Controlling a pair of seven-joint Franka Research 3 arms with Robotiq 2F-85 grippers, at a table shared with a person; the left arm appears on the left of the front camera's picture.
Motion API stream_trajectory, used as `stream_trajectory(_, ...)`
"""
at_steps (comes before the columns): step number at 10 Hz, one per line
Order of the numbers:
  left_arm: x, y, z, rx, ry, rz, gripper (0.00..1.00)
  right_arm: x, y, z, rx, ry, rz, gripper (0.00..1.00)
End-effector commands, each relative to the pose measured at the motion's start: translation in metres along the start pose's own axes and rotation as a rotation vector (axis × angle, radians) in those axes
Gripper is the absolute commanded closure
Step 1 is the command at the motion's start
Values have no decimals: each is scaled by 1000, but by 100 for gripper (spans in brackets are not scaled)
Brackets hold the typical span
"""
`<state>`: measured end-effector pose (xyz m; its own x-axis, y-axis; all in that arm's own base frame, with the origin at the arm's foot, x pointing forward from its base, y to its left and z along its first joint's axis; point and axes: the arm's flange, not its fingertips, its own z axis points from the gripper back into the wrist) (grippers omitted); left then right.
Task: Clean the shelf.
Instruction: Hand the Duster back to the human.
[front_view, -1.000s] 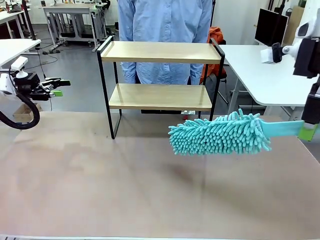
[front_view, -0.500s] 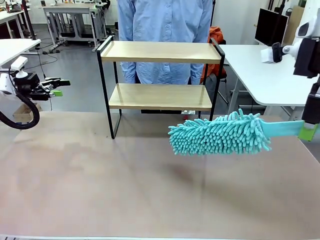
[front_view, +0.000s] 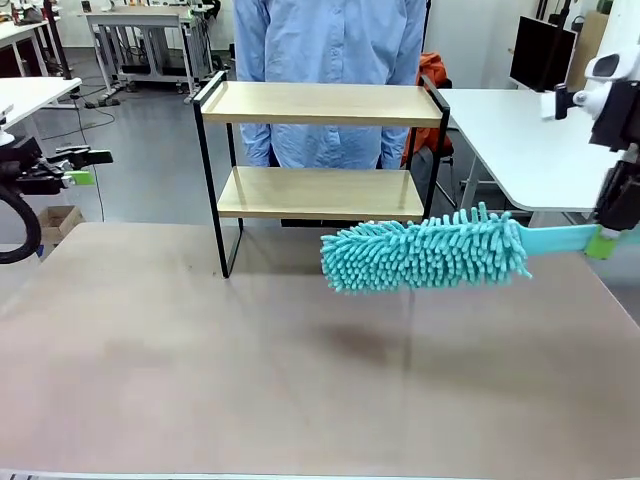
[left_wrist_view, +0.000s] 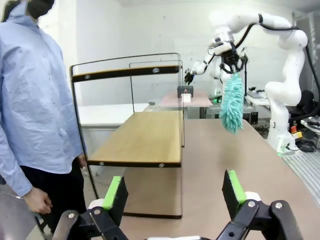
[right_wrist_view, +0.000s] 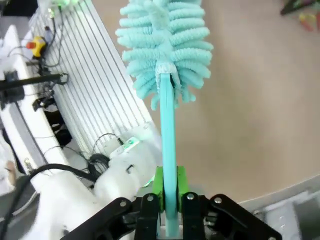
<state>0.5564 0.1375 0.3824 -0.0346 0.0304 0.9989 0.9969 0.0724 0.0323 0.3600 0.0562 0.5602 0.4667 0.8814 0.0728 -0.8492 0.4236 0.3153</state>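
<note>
From the front, the shelf (front_view: 320, 165) stands at twelve o'clock on the desk (front_view: 200, 380), untouched. The duster (front_view: 425, 250) hangs at three o'clock, below the lower board — wiping not begun, I'd say. Left wrist: left gripper (left_wrist_view: 173, 192) jaws wide, empty. Right wrist: right gripper (right_wrist_view: 168, 186) clamps the duster's handle.

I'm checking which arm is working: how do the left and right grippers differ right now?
The left gripper has its jaws wide open and holds nothing; the right gripper is shut on the flat handle of the fluffy turquoise microfibre duster. The left hangs off the table's left edge; the right holds the duster level before the two-tier wooden shelf. Both have green pads.
</note>
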Motion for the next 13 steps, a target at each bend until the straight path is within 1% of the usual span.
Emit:
stream_trajectory(1,20,-61,-45,38,113,32,0,2,-34,2,78,-110,144,87)
stream_trajectory(2,28,-85,-55,62,120,99,0,6,-50,-1,81,-157,216,87)
stream_trajectory(3,35,-106,-64,104,99,125,0,10,-63,-2,83,-173,269,87)
stream_trajectory(4,41,-132,-72,127,102,142,0,17,-71,-5,71,-169,324,87)
stream_trajectory(6,53,-168,-99,152,116,202,0,26,-81,-5,18,-110,428,87)
stream_trajectory(7,56,-179,-108,147,117,205,0,27,-83,-4,-5,-110,432,87)
stream_trajectory(8,54,-177,-112,134,96,272,0,28,-86,-4,-8,-115,414,87)
stream_trajectory(9,47,-162,-116,166,119,342,0,27,-90,-3,16,-43,375,87)
stream_trajectory(10,50,-179,-104,121,118,219,0,33,-79,-9,21,-113,401,87)
stream_trajectory(13,50,-179,-104,121,118,219,0,33,-79,-9,21,-113,401,87)
